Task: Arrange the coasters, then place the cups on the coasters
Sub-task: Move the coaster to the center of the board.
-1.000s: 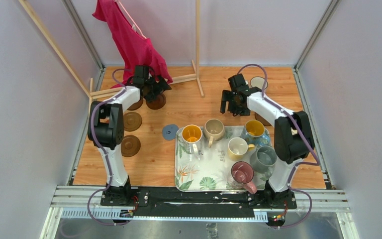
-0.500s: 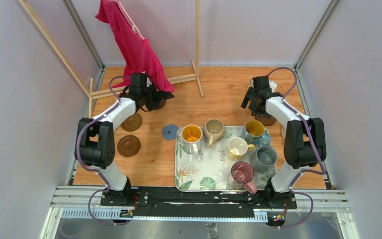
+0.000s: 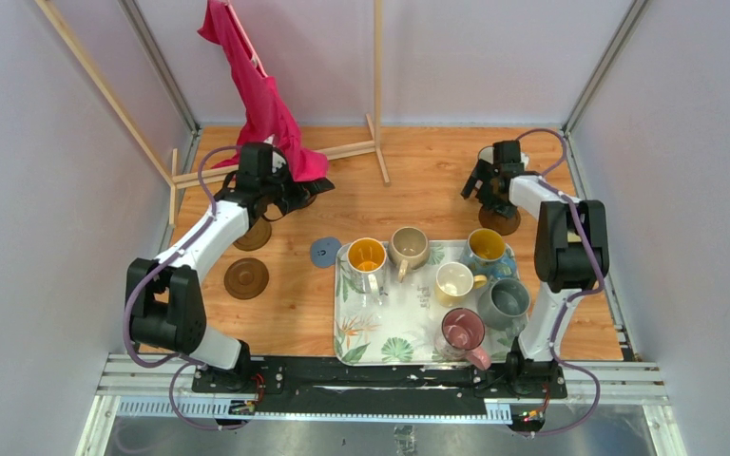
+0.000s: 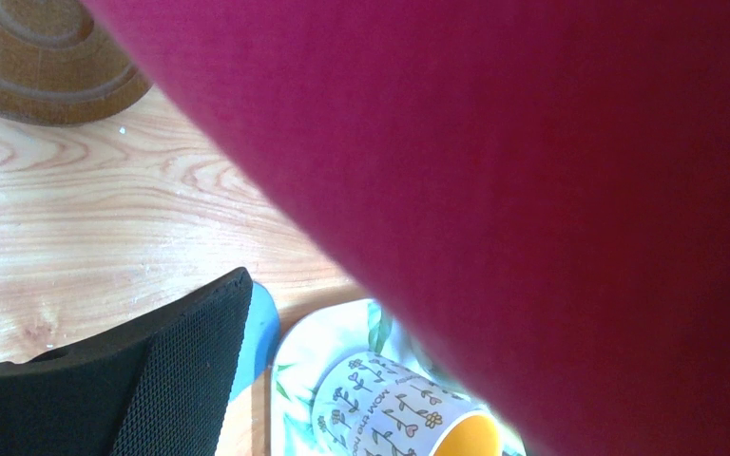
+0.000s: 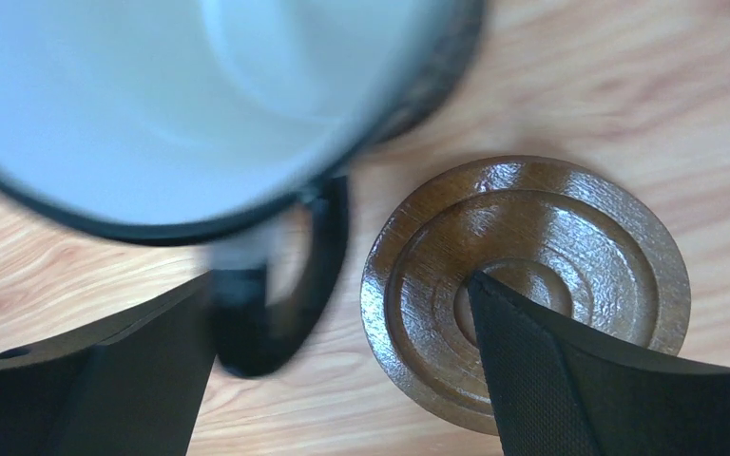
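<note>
My right gripper stands open at the back right, by a white cup with a dark rim. In the right wrist view that cup's dark handle hangs between my fingers, untouched, with a brown coaster beside it. My left gripper is under the red cloth; its one visible finger holds nothing. Brown coasters lie at the left, and a grey-blue coaster lies by the tray. Several cups stand on the tray: orange-yellow, beige, cream.
The leaf-patterned tray lies at the front middle, with grey and maroon cups on it too. A wooden rack carries the red cloth, which covers most of the left wrist view. Grey walls close in both sides.
The right arm swung from the back middle to the white cup at the back right and opened its jaws wider. The left arm's elbow swung out to the left and the cloth shifted.
</note>
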`<state>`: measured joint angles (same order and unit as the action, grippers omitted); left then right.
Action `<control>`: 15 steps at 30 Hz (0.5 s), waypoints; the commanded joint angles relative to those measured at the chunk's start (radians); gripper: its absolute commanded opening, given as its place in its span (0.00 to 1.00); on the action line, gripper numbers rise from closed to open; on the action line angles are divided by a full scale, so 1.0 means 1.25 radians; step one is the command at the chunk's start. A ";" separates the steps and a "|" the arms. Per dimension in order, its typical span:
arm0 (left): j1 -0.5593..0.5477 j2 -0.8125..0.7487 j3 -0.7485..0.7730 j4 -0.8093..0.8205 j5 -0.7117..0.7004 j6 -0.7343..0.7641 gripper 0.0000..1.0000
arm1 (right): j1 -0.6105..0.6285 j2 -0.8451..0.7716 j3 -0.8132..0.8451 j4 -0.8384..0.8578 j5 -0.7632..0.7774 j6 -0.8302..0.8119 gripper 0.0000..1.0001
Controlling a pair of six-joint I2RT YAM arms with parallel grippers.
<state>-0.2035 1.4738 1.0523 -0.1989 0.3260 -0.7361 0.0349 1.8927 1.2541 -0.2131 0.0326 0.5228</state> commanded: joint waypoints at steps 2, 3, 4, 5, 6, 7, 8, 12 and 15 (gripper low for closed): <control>-0.004 -0.019 0.002 -0.022 0.027 0.013 1.00 | 0.106 0.079 0.045 -0.063 -0.105 -0.002 0.99; -0.004 -0.021 0.001 -0.025 0.024 0.014 1.00 | 0.128 0.093 0.056 -0.068 -0.114 0.002 0.98; -0.004 -0.024 0.000 -0.028 0.023 0.016 1.00 | 0.145 0.112 0.069 -0.073 -0.119 0.004 0.98; -0.004 -0.027 -0.002 -0.030 0.022 0.017 1.00 | 0.162 0.124 0.082 -0.078 -0.122 0.004 0.98; -0.004 -0.031 -0.006 -0.032 0.019 0.018 1.00 | 0.180 0.139 0.108 -0.085 -0.127 0.005 0.98; -0.004 -0.034 -0.008 -0.033 0.015 0.018 1.00 | 0.197 0.155 0.133 -0.098 -0.130 0.005 0.98; -0.004 -0.038 -0.014 -0.036 0.012 0.019 1.00 | 0.215 0.170 0.156 -0.109 -0.135 0.005 0.98; -0.004 -0.055 -0.035 -0.058 -0.025 0.024 1.00 | 0.289 0.230 0.263 -0.144 -0.163 0.013 0.98; 0.001 -0.074 -0.060 -0.078 -0.068 0.014 1.00 | 0.343 0.283 0.353 -0.172 -0.192 0.020 0.97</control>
<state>-0.2039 1.4277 1.0161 -0.2455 0.3000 -0.7284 0.3653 2.1334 1.6093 -0.2882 -0.0944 0.5140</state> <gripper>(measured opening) 1.000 0.975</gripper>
